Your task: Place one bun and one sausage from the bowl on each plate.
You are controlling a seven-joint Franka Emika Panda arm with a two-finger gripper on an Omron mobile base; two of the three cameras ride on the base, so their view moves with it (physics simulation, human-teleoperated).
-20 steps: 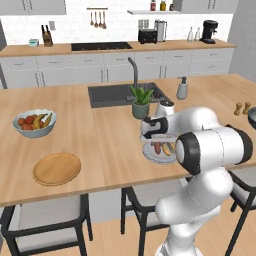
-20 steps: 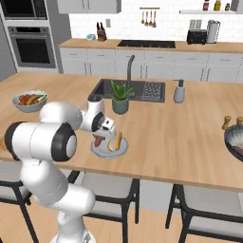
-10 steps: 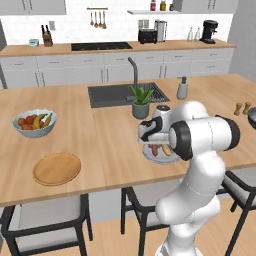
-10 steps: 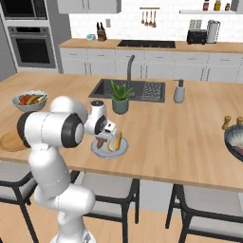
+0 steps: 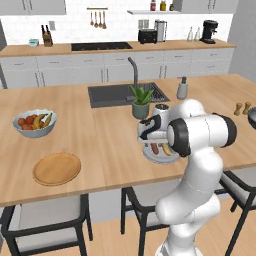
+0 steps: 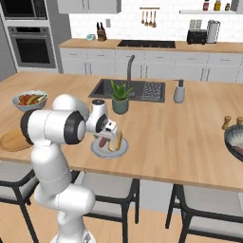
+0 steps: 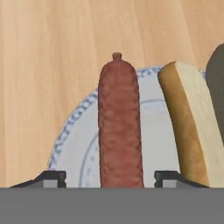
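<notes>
Looking down the hand view, I have the sausage (image 7: 120, 127) lying flat on the pale grey-white plate (image 7: 74, 144), its long axis running straight away from the gripper (image 7: 111, 177) and passing right up the middle between the two fingertips (image 7: 52, 176). That alignment is what my next move hinges on: the jaws stand apart, one on each side of the sausage with a gap showing on both sides, so I judge it released and resting on the plate rather than clamped. Pulling back along the hand's own axis should clear it without nudging it sideways. The sausage is a reddish-brown, textured cylinder with a small nub at its far end. Just beside it on the same plate lies the bun (image 7: 188, 122), tan-crusted with a paler cut face, roughly parallel to the sausage and very close to it; I cannot tell whether they touch. From the base views the plate (image 6: 97, 151) sits near the front edge of the wooden counter (image 5: 110, 140), in front of the potted plant (image 5: 141, 100). The wooden plate (image 5: 57, 168) lies bare, well to the left in front of the fruit bowl (image 5: 34, 123), and the dark bowl (image 6: 235, 142) is at the far right edge.
</notes>
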